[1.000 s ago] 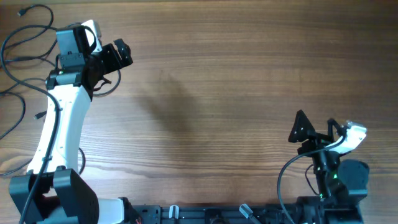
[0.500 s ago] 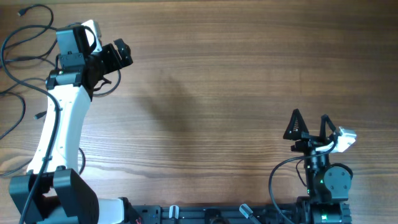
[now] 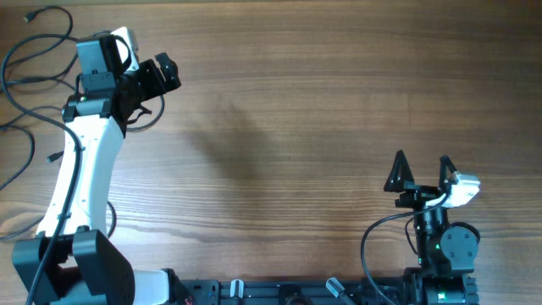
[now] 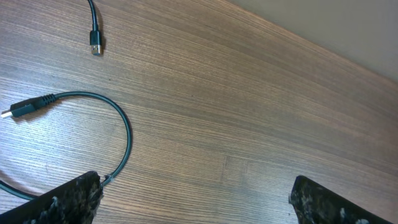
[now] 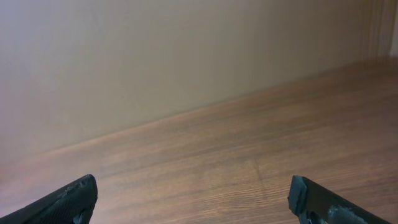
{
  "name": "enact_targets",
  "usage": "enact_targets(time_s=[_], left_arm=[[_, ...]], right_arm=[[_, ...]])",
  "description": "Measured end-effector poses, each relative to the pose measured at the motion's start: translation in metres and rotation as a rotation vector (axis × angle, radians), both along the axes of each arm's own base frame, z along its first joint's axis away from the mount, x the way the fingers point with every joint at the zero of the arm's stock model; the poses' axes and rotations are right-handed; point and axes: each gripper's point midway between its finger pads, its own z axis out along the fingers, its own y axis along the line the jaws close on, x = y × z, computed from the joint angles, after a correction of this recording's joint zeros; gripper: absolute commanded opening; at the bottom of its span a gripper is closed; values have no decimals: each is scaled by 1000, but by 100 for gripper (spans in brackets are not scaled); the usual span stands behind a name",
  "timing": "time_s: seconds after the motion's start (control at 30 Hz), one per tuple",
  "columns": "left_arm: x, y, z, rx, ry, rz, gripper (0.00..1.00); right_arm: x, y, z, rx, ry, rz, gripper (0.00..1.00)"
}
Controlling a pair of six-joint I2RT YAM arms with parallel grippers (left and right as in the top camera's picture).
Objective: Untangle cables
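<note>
both wide open, empty: left claw nr cables, right claw well apart.

Thin black cables are lying loose as separate curvy strands at the desk's far-left corner, one arcing in a half-loop, plug ends free.

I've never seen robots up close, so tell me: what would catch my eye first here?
Probably the white left arm stretched along the left side of the wooden table, with the left claw open near loose black cables curling at the far-left corner. Then the right claw, open and empty, near the front right edge.
</note>
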Motion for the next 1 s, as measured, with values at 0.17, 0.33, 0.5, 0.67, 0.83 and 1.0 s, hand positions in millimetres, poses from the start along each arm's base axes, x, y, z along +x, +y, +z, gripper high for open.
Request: enact_targets(time_s=[0.17, 0.33, 0.5, 0.67, 0.83, 1.0], left_arm=[[0, 0, 0, -1, 0, 0, 100], [0, 0, 0, 0, 0, 0, 100], [0, 0, 0, 0, 0, 0, 100], [0, 0, 0, 0, 0, 0, 100], [0, 0, 0, 0, 0, 0, 100], [0, 0, 0, -1, 0, 0, 100]], right_arm=[[0, 8, -1, -122, 4, 50, 100], [0, 10, -1, -168, 3, 59, 100], [0, 10, -1, -195, 3, 62, 100], [0, 10, -1, -199, 3, 62, 100], [0, 10, -1, -199, 3, 62, 100], [0, 10, -1, -199, 3, 62, 100]])
